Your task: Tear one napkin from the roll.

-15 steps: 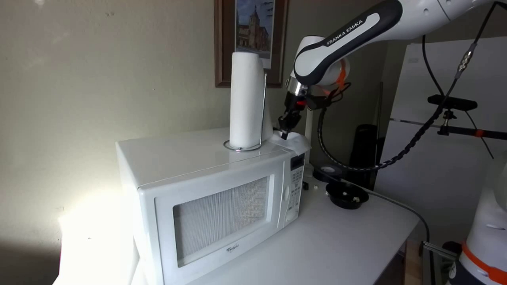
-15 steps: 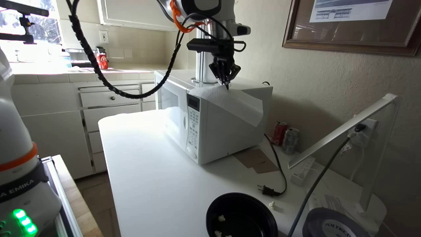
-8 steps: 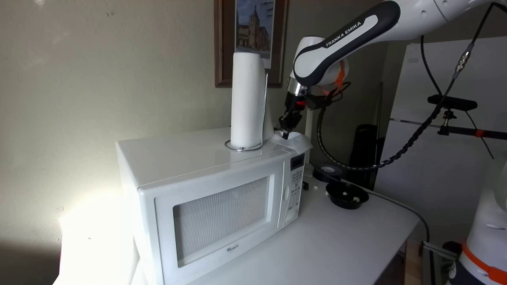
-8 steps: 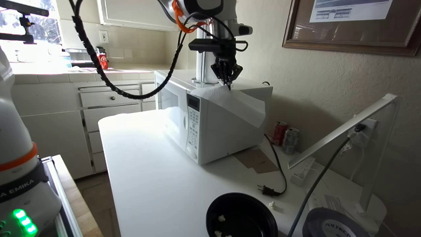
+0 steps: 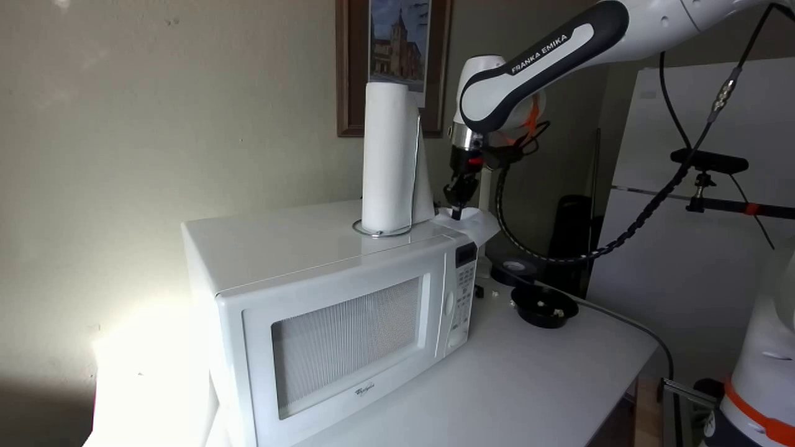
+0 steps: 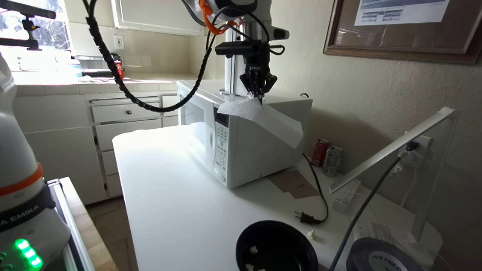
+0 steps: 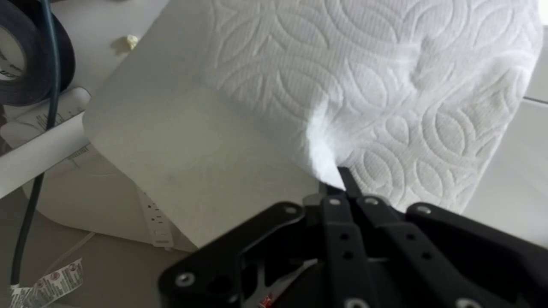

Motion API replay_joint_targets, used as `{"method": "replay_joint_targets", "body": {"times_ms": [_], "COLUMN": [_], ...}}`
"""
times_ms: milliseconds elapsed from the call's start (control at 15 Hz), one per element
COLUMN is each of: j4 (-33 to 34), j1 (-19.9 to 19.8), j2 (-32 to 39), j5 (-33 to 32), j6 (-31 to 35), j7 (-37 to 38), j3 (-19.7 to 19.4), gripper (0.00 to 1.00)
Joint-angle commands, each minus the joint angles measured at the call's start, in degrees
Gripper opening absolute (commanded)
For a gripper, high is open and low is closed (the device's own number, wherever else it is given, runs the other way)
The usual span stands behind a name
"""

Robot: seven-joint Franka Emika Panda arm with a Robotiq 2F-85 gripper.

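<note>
Napkin (image 6: 265, 117): a thin, floppy sheet of white embossed paper. Status: clamped. The jaws of my black two-finger gripper (image 7: 339, 182) are closed on it, with a raised fold pinched at the tips and paper spreading to both sides.

Position: the napkin spreads over the control-panel end of the glossy white, box-shaped microwave (image 5: 348, 335) and hangs past its side. The tall white paper-towel roll (image 5: 386, 158) stands upright near it, on a thin silver metal stand (image 5: 415, 167) on the microwave top.

Change: within the last half second I have moved outward, away from the roll, and the napkin has followed. Its near corner now overlaps the dark rectangular display (image 6: 221, 119), which had been clear. At the roll, a loose white paper tail (image 5: 424, 186) flares wider beyond the stand's upright rod. The stand's base shows no matching shift.

Assessment: the pull appears to load the paper rather than drag the stand. Whether any perforation has parted cannot be told; the join is not clearly visible. If attached, apply a brief, sharp sideways pull. Caution: a slow pull may unwind more paper or tip the roll; so small a pinch may rip through, leaving only a scrap in my grip.
</note>
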Motion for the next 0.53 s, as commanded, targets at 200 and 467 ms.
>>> {"method": "replay_joint_targets", "body": {"times_ms": [200, 467], "j4": [1.56, 2.45], "j1": [-0.19, -0.25], "j2": [1.22, 0.78], "j5": [-9.52, -11.32], "j6": [-4.71, -6.68], "j7": [4.5, 4.1], "j3": [0.46, 0.31], "gripper": [0.0, 0.0]}}
